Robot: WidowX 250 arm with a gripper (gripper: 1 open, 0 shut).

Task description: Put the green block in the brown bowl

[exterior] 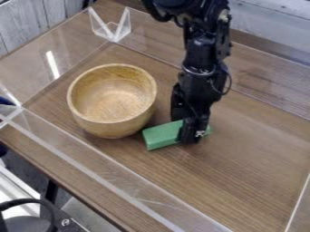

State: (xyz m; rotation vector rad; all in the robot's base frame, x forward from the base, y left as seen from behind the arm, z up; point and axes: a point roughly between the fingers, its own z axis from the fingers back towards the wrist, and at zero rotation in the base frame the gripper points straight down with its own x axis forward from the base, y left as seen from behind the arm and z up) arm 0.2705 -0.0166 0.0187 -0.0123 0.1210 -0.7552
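The brown bowl is pale wood with visible grain and a smooth, faintly satin surface, standing on a darker wood-grain tabletop with a dull sheen. The green block looks matt and even, the end effector matt black, and the clear wall glossy, transparent plastic.
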